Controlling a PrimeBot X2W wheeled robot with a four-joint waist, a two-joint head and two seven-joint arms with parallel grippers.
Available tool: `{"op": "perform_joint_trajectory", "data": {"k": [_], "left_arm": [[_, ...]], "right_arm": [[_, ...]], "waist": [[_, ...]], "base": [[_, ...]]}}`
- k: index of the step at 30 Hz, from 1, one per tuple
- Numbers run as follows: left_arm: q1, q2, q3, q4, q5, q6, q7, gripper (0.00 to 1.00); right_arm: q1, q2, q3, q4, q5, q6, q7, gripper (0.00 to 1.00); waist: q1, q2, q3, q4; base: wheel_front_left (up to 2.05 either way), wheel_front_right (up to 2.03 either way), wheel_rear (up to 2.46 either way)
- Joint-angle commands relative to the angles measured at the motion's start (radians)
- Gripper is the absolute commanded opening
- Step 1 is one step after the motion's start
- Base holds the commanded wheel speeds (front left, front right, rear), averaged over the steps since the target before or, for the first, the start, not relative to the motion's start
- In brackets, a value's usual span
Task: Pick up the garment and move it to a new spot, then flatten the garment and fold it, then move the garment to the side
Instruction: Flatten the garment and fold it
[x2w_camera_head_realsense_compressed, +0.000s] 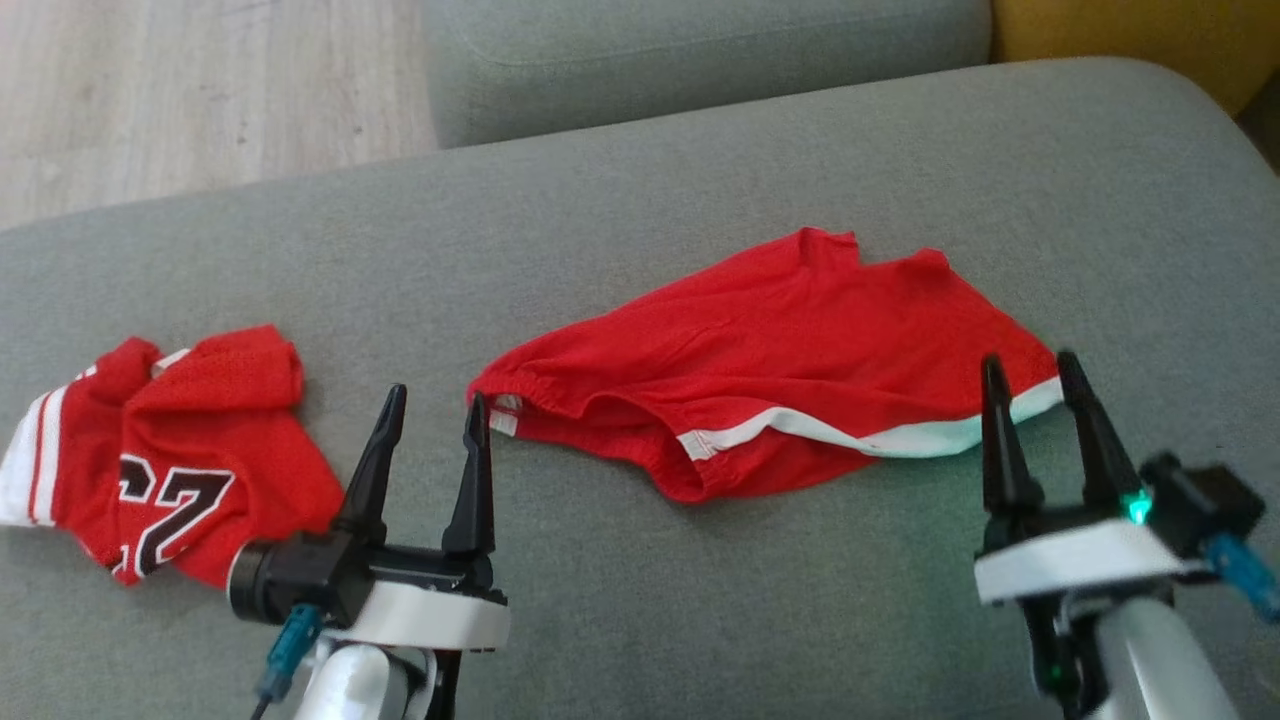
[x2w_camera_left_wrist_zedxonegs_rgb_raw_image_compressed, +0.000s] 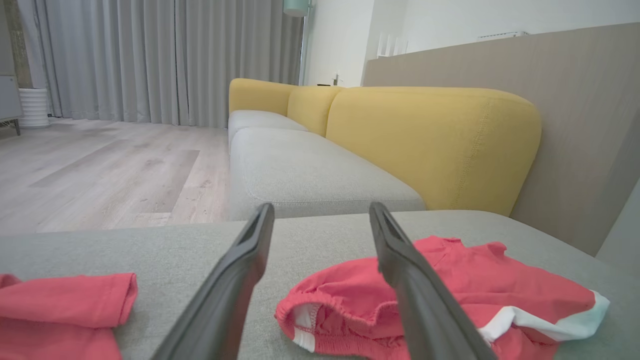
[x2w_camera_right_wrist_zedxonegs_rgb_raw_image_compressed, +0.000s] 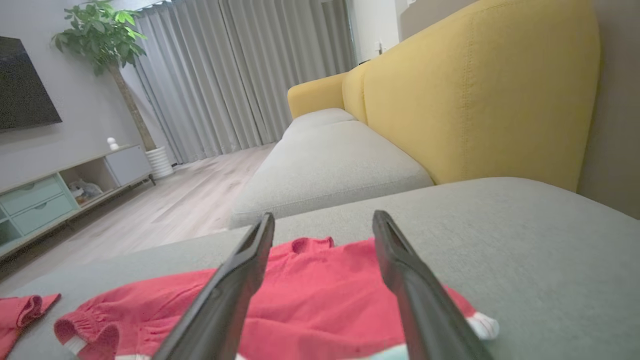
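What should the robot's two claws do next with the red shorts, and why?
Probably lower both arms onto the crumpled red fabric shorts with white trim and pinch its ends. The left gripper stands open beside the waistband end. The right gripper is open over the white-striped hem. Neither holds anything, and the shorts lie unflattened on the grey sofa cushion.

Left gripper (x2w_camera_head_realsense_compressed: 438, 395): two long black tapered fingers (x2w_camera_head_realsense_compressed: 372, 470) on black block, round black barrel at side, white collar beneath, pale grey forearm (x2w_camera_head_realsense_compressed: 350, 690) below. Hanging off barrel, teal plug (x2w_camera_head_realsense_compressed: 290, 640) with dark cable. Right gripper (x2w_camera_head_realsense_compressed: 1029, 358): same black fingers, white collar, green light (x2w_camera_head_realsense_compressed: 1137, 508) on base, black box with blue plug (x2w_camera_head_realsense_compressed: 1240, 570) at side. In wrist views, dark grey fingers, shallow groove along inner face.
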Motion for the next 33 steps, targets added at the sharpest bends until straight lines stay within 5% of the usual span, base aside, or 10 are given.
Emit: {"op": "perform_joint_trajectory", "data": {"k": [1,14,20,33], "left_arm": [[-0.040,0.000,0.026,-0.028,-0.006,-0.001,-0.005,1.00],[-0.097,-0.001,-0.069,0.030,-0.027,-0.030,0.004,1.00],[-0.150,-0.001,-0.203,0.071,-0.140,-0.054,0.144,1.00],[-0.206,-0.001,-0.365,0.079,-0.271,-0.028,0.313,1.00]], "right_arm": [[-0.020,0.003,0.016,-0.049,-0.015,-0.001,-0.011,1.00],[0.018,0.028,-0.025,-0.162,-0.009,-0.001,-0.011,1.00],[0.014,0.028,-0.022,-0.171,-0.027,-0.001,-0.011,1.00],[-0.011,0.028,-0.020,-0.159,-0.012,-0.001,-0.011,1.00]], "waist": [[0.0000,0.0000,0.005,-0.004],[0.0000,0.0000,0.030,0.001],[0.0000,0.0000,0.064,-0.010],[0.0000,0.0000,0.107,-0.082]], "base": [[0.00,0.00,0.00],[0.00,0.00,0.00],[0.00,0.00,0.00],[0.00,0.00,0.00]]}}
